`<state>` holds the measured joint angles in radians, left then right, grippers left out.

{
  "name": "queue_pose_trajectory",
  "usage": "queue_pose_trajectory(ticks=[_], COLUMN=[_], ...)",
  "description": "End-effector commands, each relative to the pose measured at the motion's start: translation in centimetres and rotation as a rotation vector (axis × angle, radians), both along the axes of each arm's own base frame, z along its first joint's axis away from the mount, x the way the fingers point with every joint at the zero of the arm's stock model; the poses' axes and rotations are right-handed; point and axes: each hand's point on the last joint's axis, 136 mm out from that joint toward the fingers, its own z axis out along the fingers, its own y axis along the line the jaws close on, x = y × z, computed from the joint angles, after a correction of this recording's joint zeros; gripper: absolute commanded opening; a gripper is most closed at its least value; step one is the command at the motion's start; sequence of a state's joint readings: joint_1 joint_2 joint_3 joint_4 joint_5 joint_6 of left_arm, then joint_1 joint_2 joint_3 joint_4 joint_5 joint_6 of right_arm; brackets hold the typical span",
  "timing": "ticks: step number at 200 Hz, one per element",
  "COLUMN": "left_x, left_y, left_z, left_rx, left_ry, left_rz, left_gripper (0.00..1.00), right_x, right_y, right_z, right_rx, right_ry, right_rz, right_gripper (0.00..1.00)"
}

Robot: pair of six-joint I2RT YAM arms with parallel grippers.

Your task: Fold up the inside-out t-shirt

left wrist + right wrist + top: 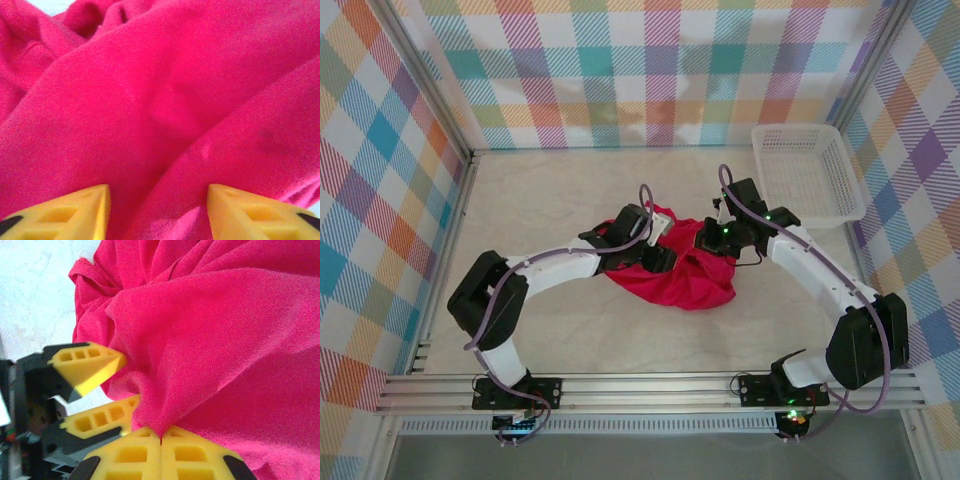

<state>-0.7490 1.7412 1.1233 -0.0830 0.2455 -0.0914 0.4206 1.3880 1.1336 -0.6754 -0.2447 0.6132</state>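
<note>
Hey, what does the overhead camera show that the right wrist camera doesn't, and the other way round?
From overhead you get the white basket at the far right of the table, plus the whole crumpled outline of the red t-shirt lying mid-table.

From the right wrist you get the close detail. The right gripper is shut, pinching a fold of the cloth, and the left gripper is just beside that fold with its jaws apart.

Both views take in the bunched red t-shirt and some of the pale table surface.

White basket (805, 175) on table (540, 200), far right corner
</note>
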Motion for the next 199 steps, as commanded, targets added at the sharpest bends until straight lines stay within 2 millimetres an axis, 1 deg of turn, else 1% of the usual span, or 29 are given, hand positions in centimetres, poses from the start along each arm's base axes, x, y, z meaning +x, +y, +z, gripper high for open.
queue_pose_trajectory(ticks=[1,18,35,36,38,39,41,44,65,95,106,119,139,164,173,181,183,189,190,198,199], left_x=[-0.1,-0.7,-1.2,-1.2,-1.3,-1.3,-1.4,-1.5,-2.2,-2.8,-2.7,-2.5,-1.8,-0.6,-0.3,0.0,0.0,0.2,0.4,0.8,0.8], left_y=[-1.7,-1.9,-1.6,-1.6,-1.5,-1.5,-1.4,-1.3,-1.0,-0.4,-0.3,-0.3,-0.4,-0.7,-0.8,-0.8,-0.8,-0.7,-0.7,-0.3,-0.3], left_z=[0.7,0.8,1.6,1.7,1.8,1.8,1.9,2.0,2.6,2.6,2.0,0.8,-0.9,-2.1,-2.3,-2.5,-2.5,-2.4,-2.2,-1.8,-1.8], left_rx=[-0.064,-0.102,-0.140,-0.142,-0.144,-0.145,-0.148,-0.152,-0.168,-0.173,-0.152,-0.113,-0.077,-0.059,-0.045,-0.026,-0.024,-0.017,-0.019,-0.013,-0.013], left_ry=[-0.024,-0.011,-0.021,-0.022,-0.024,-0.024,-0.025,-0.027,-0.018,-0.029,-0.027,-0.019,-0.021,-0.036,-0.041,-0.040,-0.040,-0.037,-0.039,-0.024,-0.023], left_rz=[-0.043,-0.049,-0.046,-0.044,-0.043,-0.043,-0.042,-0.041,-0.047,-0.042,-0.044,-0.044,-0.029,-0.003,-0.001,-0.004,-0.005,-0.007,-0.008,0.001,0.002], left_gripper=[0.61,0.62,0.63,0.66,0.80,0.84,0.87,0.88,0.89,0.89,0.89,0.88,0.87,0.86,0.83,0.72,0.68,0.51,0.51,0.27,0.25], right_x=[0.0,0.4,0.7,0.8,0.8,0.8,0.8,0.9,1.1,1.4,1.5,1.5,1.4,1.3,1.2,1.1,1.1,1.1,1.1,1.0,1.0], right_y=[0.7,0.8,0.9,0.9,0.9,0.9,0.9,0.9,0.9,1.1,1.2,1.2,1.3,1.3,1.3,1.1,1.1,1.0,0.9,0.7,0.6], right_z=[0.4,0.4,0.2,0.1,0.1,0.1,0.1,0.0,-0.1,-0.2,-0.1,0.3,0.9,1.7,1.9,1.9,1.9,1.9,1.9,1.7,1.7], right_rx=[0.011,0.008,-0.001,-0.002,-0.003,-0.003,-0.004,-0.005,-0.010,-0.008,-0.004,0.004,0.015,0.027,0.029,0.023,0.021,0.016,0.015,0.000,-0.002], right_ry=[0.013,0.012,0.016,0.017,0.016,0.017,0.018,0.018,0.022,0.028,0.027,0.023,0.011,-0.001,-0.006,-0.006,-0.004,-0.007,-0.007,-0.007,-0.007], right_rz=[0.018,0.022,0.024,0.023,0.024,0.023,0.024,0.024,0.028,0.030,0.032,0.033,0.031,0.029,0.029,0.028,0.027,0.027,0.026,0.026,0.026], right_gripper=[0.00,0.00,0.00,0.00,0.00,0.00,0.00,0.00,0.00,0.00,0.00,0.00,0.00,0.00,0.00,0.00,0.00,0.00,0.00,0.00,0.00])
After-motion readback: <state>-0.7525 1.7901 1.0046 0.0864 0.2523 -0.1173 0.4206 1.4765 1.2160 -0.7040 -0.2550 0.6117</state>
